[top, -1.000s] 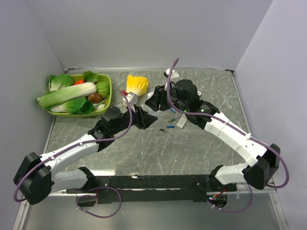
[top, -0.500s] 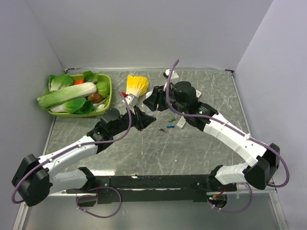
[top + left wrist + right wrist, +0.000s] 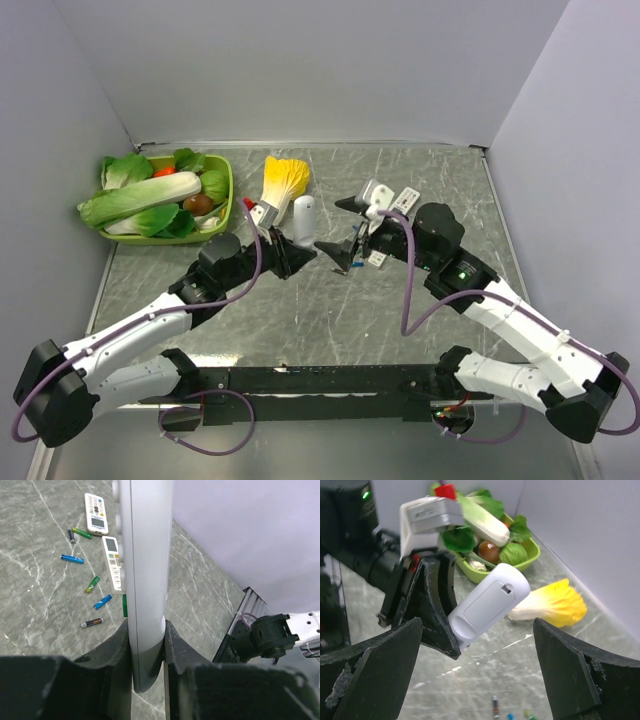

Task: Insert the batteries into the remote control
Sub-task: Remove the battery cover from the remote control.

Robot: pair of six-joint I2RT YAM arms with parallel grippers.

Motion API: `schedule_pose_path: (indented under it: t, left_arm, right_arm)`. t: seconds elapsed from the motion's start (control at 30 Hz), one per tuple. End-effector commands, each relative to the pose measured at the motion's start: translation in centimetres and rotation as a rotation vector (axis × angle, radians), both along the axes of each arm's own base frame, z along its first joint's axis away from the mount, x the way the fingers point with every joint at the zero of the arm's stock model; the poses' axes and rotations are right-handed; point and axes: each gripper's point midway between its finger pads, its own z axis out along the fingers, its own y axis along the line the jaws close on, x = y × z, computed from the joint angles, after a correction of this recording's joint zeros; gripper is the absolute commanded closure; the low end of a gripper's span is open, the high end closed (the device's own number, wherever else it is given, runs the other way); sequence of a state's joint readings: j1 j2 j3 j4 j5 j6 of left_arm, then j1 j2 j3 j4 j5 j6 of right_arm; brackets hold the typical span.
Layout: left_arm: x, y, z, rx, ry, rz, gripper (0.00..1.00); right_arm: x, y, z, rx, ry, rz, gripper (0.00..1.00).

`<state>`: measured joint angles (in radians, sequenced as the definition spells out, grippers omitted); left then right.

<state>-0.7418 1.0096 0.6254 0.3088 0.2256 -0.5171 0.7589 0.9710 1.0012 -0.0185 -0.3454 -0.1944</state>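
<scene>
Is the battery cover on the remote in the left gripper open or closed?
Closed. In the right wrist view the rounded white plastic remote, clamped in the left gripper, shows its battery cover flush in place.

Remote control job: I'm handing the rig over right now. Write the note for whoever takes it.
Left end effector: shut on the lower end of the white remote, holding it on end, off the table.
Right end effector: open, one finger on either side of that remote, holding nothing.
Batteries: loose on the table, next to two other remotes.
Done: remote picked up. Its battery cover is closed and faces the right wrist camera.
Left: open the cover, fetch the batteries, load them.
</scene>
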Motion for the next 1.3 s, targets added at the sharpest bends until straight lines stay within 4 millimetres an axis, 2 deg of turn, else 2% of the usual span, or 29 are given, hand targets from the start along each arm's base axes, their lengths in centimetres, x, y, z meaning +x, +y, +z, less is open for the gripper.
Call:
schedule_pose_path:
  t: [0.0, 0.2, 0.47, 0.8, 1.27]
  left_arm:
    - [-0.8, 0.3, 1.9, -0.027, -0.041, -0.024, 0.99]
    - [-1.1, 0.5, 2.1, -0.014, -0.045, -0.034, 0.99]
    - [-1.1, 0.5, 2.0, -0.006, -0.035, -0.035, 0.99]
    - [-1.2, 0.6, 2.5, -0.021, -0.042, -0.030, 0.99]
    - [-1.4, 0.7, 2.8, -0.032, -0.050, -0.032, 0.99]
  right_arm:
    - [-1.1, 1.4, 0.8, -0.109, -0.233, 0.164, 0.01]
    - [-1.6, 2.7, 0.3, -0.168, -0.317, 0.272, 0.02]
    - [-0.5, 3.7, 1.1, -0.185, -0.357, 0.283, 0.08]
    - [0.5, 4.4, -0.2, -0.213, -0.330, 0.280, 0.14]
    - [1.2, 4.7, -2.6, -0.265, -0.277, 0.282, 0.32]
